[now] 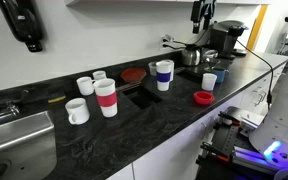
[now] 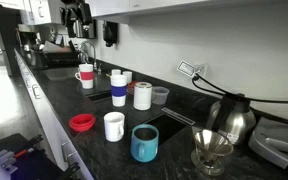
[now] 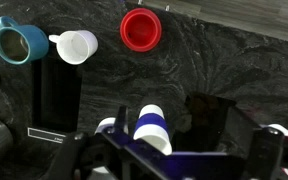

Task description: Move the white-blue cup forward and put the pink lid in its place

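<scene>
The white-blue cup (image 1: pixel 164 74) stands upright on the dark counter, seen in both exterior views (image 2: pixel 118 88) and low in the wrist view (image 3: pixel 152 128). The pink lid (image 1: pixel 203 97) lies flat nearer the counter's front edge (image 2: pixel 81 122), and at the top of the wrist view (image 3: pixel 141 29). My gripper (image 1: pixel 199 12) hangs high above the counter (image 2: pixel 77 15), well clear of both. In the wrist view its fingers (image 3: pixel 169 160) are spread and hold nothing.
A red-band cup (image 1: pixel 106 98), white mugs (image 1: pixel 76 111) (image 2: pixel 114 126), a teal mug (image 2: pixel 144 142), a dark-red disc (image 1: pixel 134 74), a kettle (image 2: pixel 229 120) and a metal dripper (image 2: pixel 212 150) stand on the counter. A sink (image 1: pixel 19 135) sits at one end.
</scene>
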